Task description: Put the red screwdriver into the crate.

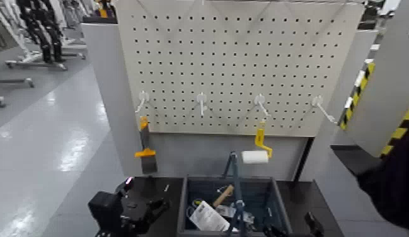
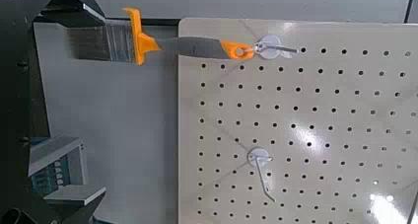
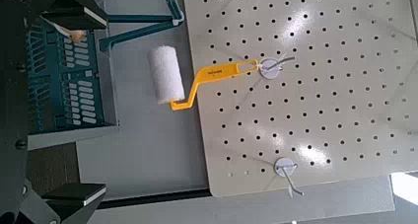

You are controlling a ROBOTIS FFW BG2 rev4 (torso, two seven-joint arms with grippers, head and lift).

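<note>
The dark grey-blue crate [image 1: 277, 200] stands low in the middle of the head view, its tall handle bar [image 1: 234, 179] upright. Inside lie a wooden-handled tool [image 1: 223, 194] and a white packet [image 1: 208, 218]. I see no red screwdriver in any view. My left gripper [image 1: 134, 211] is low, just left of the crate; in the left wrist view [image 2: 89, 104] it is open and empty. My right gripper [image 1: 311, 224] is low at the crate's right; in the right wrist view [image 3: 94, 104] it is open and empty, with the crate [image 3: 64, 76] beside it.
A white pegboard [image 1: 244, 57] stands behind the crate. An orange-handled paintbrush [image 1: 145, 151] [image 2: 118, 44] hangs on its left hook. A yellow-handled white paint roller [image 1: 256, 156] [image 3: 166, 74] hangs right of centre. Two hooks [image 1: 201, 101] [image 1: 320, 104] are bare. A dark object [image 1: 389, 179] stands at the right.
</note>
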